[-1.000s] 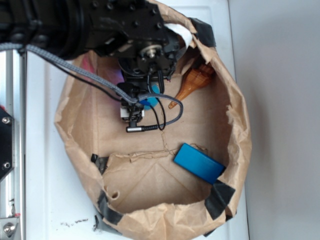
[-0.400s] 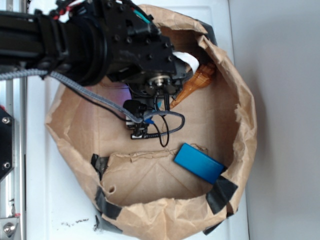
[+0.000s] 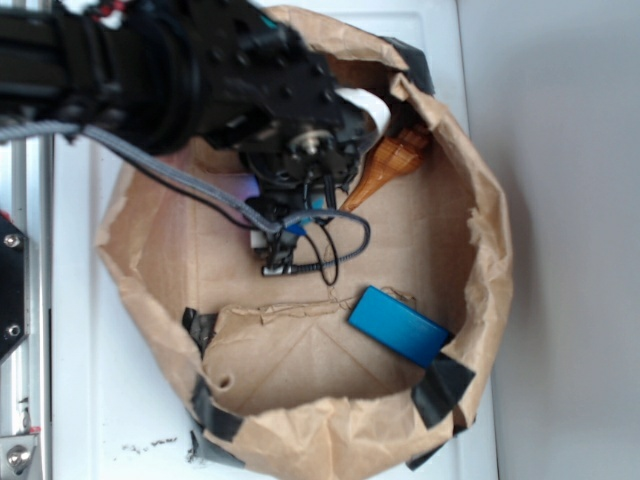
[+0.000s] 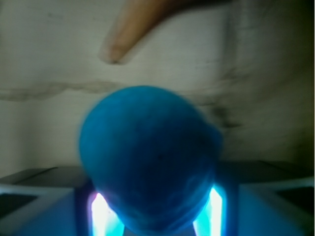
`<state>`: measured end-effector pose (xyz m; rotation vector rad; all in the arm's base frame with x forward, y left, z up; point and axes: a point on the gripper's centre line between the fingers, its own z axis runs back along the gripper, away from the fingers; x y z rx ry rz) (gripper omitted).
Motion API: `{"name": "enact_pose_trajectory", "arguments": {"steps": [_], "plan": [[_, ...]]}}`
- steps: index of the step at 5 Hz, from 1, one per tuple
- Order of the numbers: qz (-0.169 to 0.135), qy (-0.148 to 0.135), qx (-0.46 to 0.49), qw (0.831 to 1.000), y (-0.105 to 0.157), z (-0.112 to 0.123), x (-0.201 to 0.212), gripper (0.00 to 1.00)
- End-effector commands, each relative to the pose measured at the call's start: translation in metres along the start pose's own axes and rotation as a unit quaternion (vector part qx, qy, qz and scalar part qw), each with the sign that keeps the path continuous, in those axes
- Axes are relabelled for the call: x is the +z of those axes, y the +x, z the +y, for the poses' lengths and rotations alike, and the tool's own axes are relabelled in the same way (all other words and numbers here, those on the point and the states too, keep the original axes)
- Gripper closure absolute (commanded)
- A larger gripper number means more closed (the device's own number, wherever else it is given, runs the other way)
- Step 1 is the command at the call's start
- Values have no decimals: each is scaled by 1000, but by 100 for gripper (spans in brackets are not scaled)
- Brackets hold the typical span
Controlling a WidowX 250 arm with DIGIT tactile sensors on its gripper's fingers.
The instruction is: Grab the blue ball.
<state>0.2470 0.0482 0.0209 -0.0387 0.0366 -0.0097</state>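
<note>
Gripper [image 4: 155, 216] looks clamped on the blue ball [image 4: 147, 162], which fills the wrist view between both fingers, arm at 10 o'clock in the paper bag [image 3: 480, 250], blue block [image 3: 398, 325] clear at 5 o'clock; grasp step, next likely a straight lift.

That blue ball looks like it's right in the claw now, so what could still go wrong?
The blue ball is round and sits between the fingers of the claw, so it might squirt out if squeezed off-centre. The paper bag walls stand close around the arm; lifting could snag a wall. The loose cable dangles near the orange utensil and might catch it.
</note>
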Motion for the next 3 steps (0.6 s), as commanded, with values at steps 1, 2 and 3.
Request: {"name": "enact_pose_trajectory", "arguments": {"steps": [1, 2, 3], "plan": [[-98, -59, 24, 993, -36, 11, 98, 100], [-104, -70, 34, 992, -33, 16, 113, 100], [-94, -62, 37, 993, -29, 16, 110, 100]]}}
